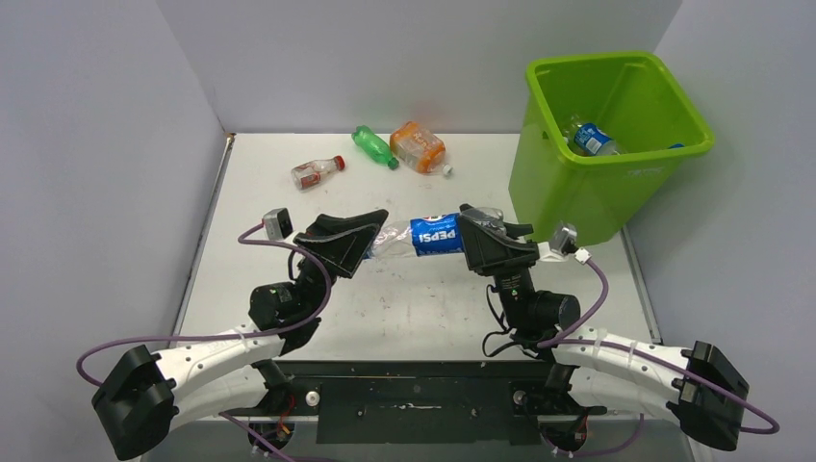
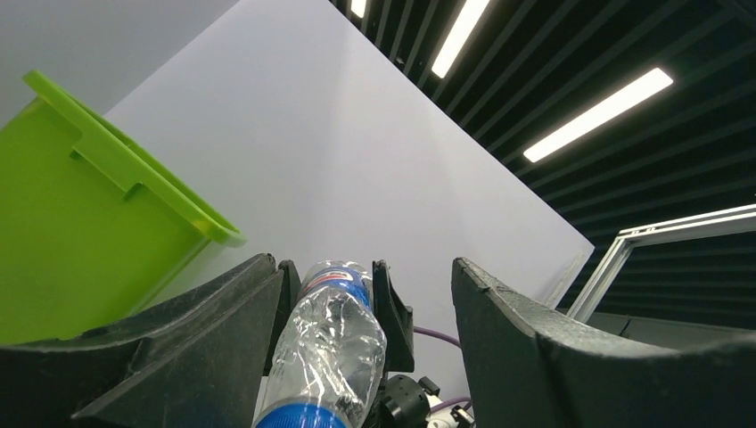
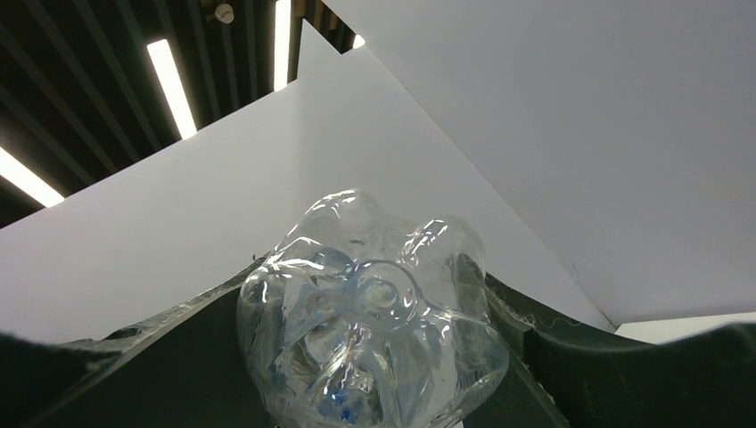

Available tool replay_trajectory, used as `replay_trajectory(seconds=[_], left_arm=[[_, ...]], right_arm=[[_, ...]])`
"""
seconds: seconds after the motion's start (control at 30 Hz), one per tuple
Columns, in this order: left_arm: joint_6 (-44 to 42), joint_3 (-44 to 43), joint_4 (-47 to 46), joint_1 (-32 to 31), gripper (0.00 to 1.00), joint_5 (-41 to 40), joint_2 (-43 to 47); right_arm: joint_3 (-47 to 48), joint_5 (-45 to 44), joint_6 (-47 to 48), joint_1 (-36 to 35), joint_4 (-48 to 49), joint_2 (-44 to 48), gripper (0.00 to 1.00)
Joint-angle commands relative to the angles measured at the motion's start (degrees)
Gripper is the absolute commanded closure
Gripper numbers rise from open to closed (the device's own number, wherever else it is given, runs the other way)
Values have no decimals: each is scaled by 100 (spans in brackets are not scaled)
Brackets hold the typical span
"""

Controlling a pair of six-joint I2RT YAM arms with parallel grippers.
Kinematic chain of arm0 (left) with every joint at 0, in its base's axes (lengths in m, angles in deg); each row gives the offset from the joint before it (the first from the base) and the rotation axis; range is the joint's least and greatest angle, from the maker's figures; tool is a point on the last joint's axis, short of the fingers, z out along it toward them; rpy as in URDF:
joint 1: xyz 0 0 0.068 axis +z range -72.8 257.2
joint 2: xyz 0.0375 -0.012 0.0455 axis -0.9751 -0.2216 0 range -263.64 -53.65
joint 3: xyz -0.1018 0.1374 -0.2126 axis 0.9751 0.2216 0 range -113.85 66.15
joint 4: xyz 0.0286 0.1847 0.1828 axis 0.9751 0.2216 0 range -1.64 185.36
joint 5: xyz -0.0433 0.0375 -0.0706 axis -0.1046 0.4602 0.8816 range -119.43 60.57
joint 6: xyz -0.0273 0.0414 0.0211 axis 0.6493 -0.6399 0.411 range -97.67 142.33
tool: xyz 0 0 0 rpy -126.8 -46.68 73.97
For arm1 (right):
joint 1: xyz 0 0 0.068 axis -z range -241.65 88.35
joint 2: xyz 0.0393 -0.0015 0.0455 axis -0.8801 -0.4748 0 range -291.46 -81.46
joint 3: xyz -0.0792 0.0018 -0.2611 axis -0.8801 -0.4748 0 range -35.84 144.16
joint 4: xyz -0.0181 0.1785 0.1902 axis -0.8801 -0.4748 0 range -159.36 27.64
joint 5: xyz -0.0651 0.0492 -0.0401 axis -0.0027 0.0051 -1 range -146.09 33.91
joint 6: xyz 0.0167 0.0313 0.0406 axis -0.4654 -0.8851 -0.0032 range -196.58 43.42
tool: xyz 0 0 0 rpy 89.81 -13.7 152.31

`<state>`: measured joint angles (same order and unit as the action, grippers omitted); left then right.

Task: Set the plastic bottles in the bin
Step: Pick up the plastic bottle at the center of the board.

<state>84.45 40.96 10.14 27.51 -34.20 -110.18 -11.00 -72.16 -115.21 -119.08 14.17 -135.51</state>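
**Overhead view.** Pale panels wall the bench (image 1: 423,308) on its left, far and right sides. Only the near edge, where the arm bases sit, is unwalled. The bin (image 1: 616,144) stands at the far right corner, its rim well above the bench top. Along the far edge lie a red-capped bottle (image 1: 317,172), a green bottle (image 1: 373,146) and an orange bottle (image 1: 418,147), the last two just beside each other. A broad stretch of bench top separates them from the arms.

Over that stretch a Pepsi bottle (image 1: 435,234) hangs roughly level between the left gripper (image 1: 369,243) and the right gripper (image 1: 473,234), near the bin's left wall. The black gripper bodies partly hide both ends of the bottle.

**Left wrist view.** The left gripper (image 2: 362,261) is spread wide. The Pepsi bottle (image 2: 325,357) lies close to one finger, with an open gap to the other; whether it touches cannot be told. Farther along, the right gripper's fingers press the bottle from both sides. The bin (image 2: 80,232) shows its outer wall and rim.

**Right wrist view.** The lobed base of the Pepsi bottle (image 3: 370,357) sits pinched between this gripper's fingers. A corner of the bench top shows; the bin is out of frame.

A blue-labelled bottle (image 1: 590,139) lies inside the bin, whose near wall hides much of its floor.
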Motion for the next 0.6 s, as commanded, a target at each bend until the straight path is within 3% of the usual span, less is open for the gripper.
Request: replay_trajectory(seconds=[0.0,0.23,0.27,0.4,0.57], left_arm=[[87,-175,-384,-116,35,47,-36],[83,-189,-407,-266,35,-14,-115],[74,-172,-443,-287,38,-45,-120],[4,-93,-642,-313,68,-185,-128],[-167,-155,-627,-322,90,-186,-94]], right_arm=[[34,-153,191,4,679,-159,95],[78,-299,168,4,1213,-369,95],[100,-297,171,5,1226,-378,95],[108,-300,182,6,1207,-363,95],[51,-203,258,-5,944,-239,92]])
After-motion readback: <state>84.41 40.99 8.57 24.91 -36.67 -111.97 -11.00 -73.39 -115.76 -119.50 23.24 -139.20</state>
